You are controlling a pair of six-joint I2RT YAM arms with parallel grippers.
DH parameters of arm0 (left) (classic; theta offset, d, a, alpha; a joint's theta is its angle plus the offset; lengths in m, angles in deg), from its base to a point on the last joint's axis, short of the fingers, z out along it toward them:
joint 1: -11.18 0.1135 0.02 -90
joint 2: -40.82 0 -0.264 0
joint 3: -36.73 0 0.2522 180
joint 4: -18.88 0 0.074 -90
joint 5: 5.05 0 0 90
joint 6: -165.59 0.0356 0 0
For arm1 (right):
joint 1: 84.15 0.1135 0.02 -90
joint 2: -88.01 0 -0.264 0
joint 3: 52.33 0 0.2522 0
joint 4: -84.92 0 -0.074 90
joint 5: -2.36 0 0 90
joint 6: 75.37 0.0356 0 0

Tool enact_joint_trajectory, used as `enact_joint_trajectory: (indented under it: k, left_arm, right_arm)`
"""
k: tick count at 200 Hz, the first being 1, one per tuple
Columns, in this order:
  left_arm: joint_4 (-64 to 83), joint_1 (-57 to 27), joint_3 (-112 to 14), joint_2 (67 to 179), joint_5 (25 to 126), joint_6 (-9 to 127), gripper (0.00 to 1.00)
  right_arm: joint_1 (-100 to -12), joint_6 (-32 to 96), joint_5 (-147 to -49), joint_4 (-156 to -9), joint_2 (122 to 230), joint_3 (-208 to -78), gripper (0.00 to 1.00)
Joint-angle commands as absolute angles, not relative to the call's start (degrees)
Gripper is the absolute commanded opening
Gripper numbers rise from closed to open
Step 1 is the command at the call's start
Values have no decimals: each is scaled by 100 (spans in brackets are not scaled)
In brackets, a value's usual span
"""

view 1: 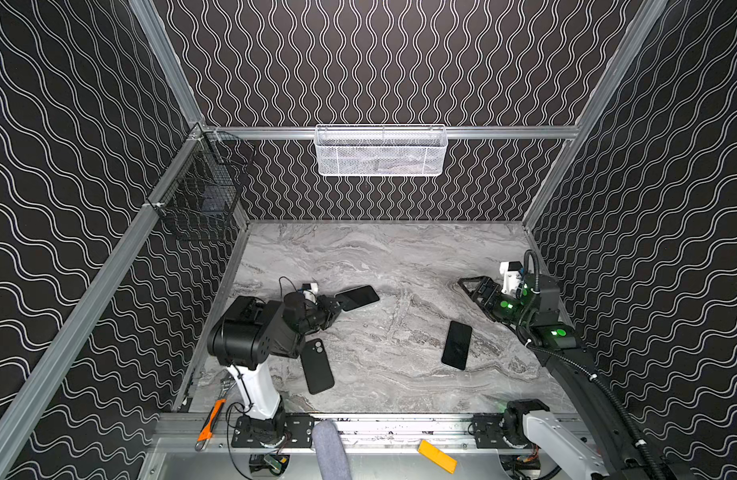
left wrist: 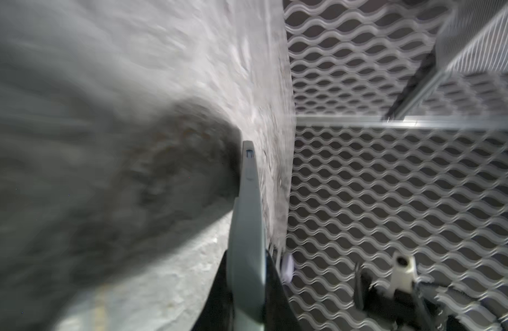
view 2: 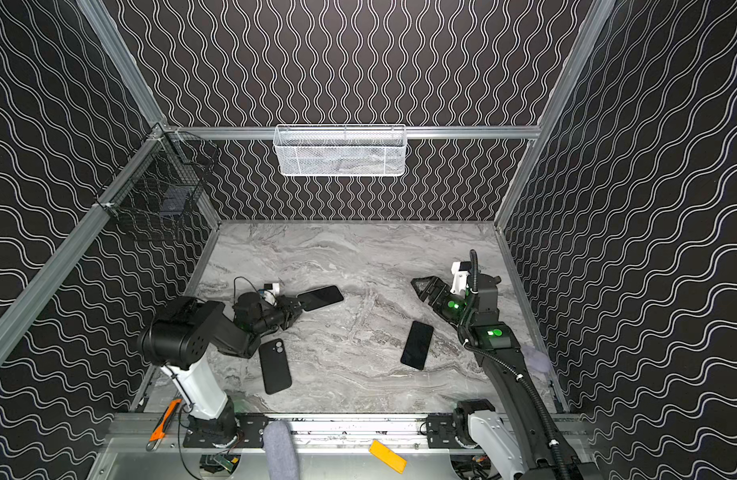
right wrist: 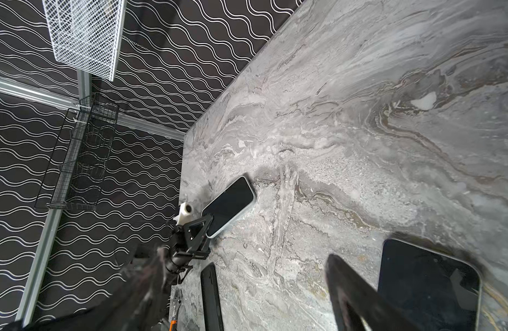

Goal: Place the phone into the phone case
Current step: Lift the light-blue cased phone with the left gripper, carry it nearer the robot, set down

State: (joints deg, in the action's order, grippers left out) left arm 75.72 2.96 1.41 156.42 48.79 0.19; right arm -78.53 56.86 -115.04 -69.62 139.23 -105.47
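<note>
My left gripper (view 1: 337, 302) (view 2: 299, 305) is shut on one short end of a phone (view 1: 358, 296) (view 2: 322, 297) with a dark screen and a pale grey rim. The left wrist view shows that rim (left wrist: 247, 206) edge-on between the black fingers (left wrist: 218, 289). A black phone case (view 1: 317, 365) (view 2: 274, 365), its camera cut-outs facing up, lies flat beside the left arm. A second dark phone (view 1: 457, 345) (view 2: 417, 345) (right wrist: 427, 283) lies screen-up further right. My right gripper (view 1: 468, 287) (view 2: 421, 286) (right wrist: 247, 272) hangs open and empty behind that phone.
A white mesh basket (view 1: 381, 151) hangs on the back wall. A black wire basket (view 1: 200, 195) hangs on the left wall. On the front rail lie an orange-handled cutter (view 1: 211, 419) and a yellow piece (view 1: 436, 456). Patterned walls close three sides of the marble table (view 1: 400, 257).
</note>
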Motion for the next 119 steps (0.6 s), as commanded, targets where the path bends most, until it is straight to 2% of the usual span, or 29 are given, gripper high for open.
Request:
enact_joint_trajectory:
  k: [1,69,98,119]
  left_arm:
    - [8877,418,164,15687,5039,-352,0]
    - [5337,512,-9,14019,5472,1273,0]
    - [4624,479,-537,13995,4849,1665,0]
    - [3526,429,-1063,13883,4346,2233,0]
  right_arm:
    - [-7849,5653,-11585,-7093,13908,-10514,90]
    - [-7844,5732,-11664,-7285,13898,-10372,90]
    - [-7844,5714,-11732,-7306,13964,-10421,90]
    - [-7844,5688,-11768,-7290,13991,-10474,90]
